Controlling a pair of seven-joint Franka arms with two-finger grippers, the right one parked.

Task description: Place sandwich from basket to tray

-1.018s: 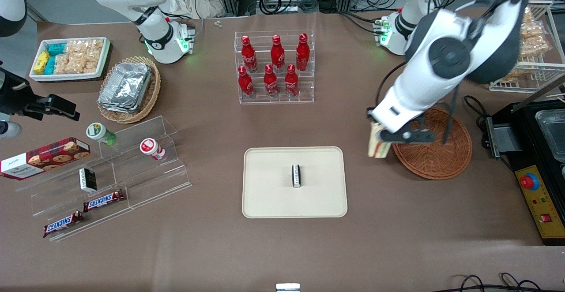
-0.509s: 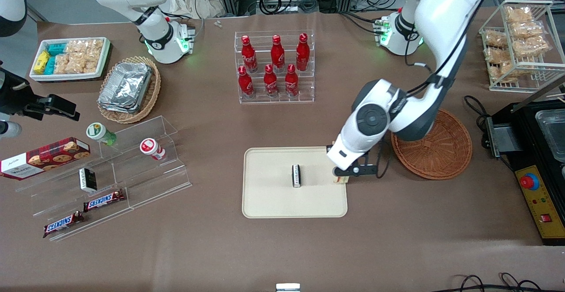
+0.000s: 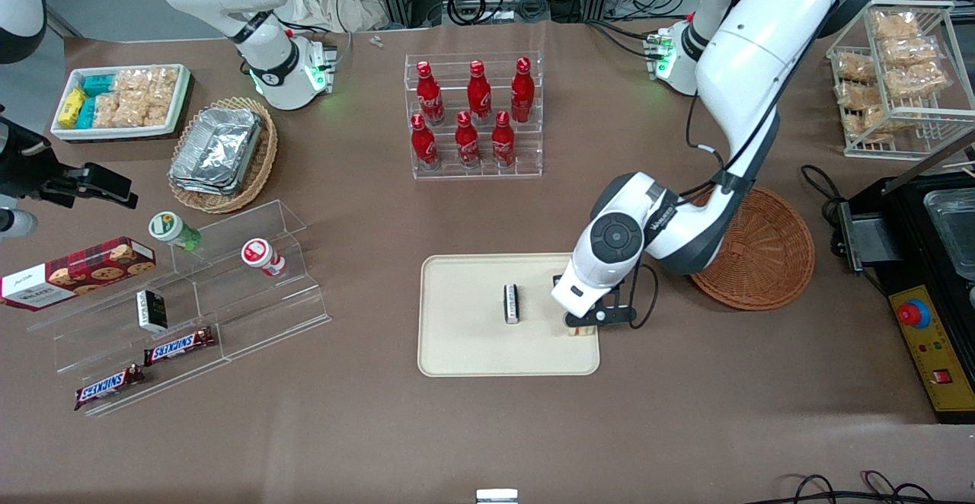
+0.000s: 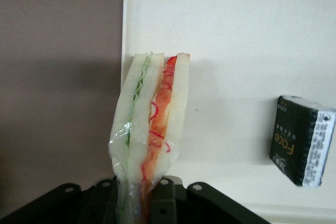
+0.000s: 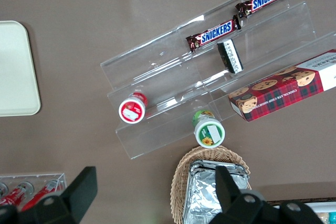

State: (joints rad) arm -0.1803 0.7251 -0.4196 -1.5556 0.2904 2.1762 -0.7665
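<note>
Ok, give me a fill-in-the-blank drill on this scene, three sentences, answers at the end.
1. The hand is shut on the ____.
2. The sandwich hangs over the edge of the ____.
3. The basket beside the tray holds ____ items.

Missing words: sandwich; tray; no
</note>
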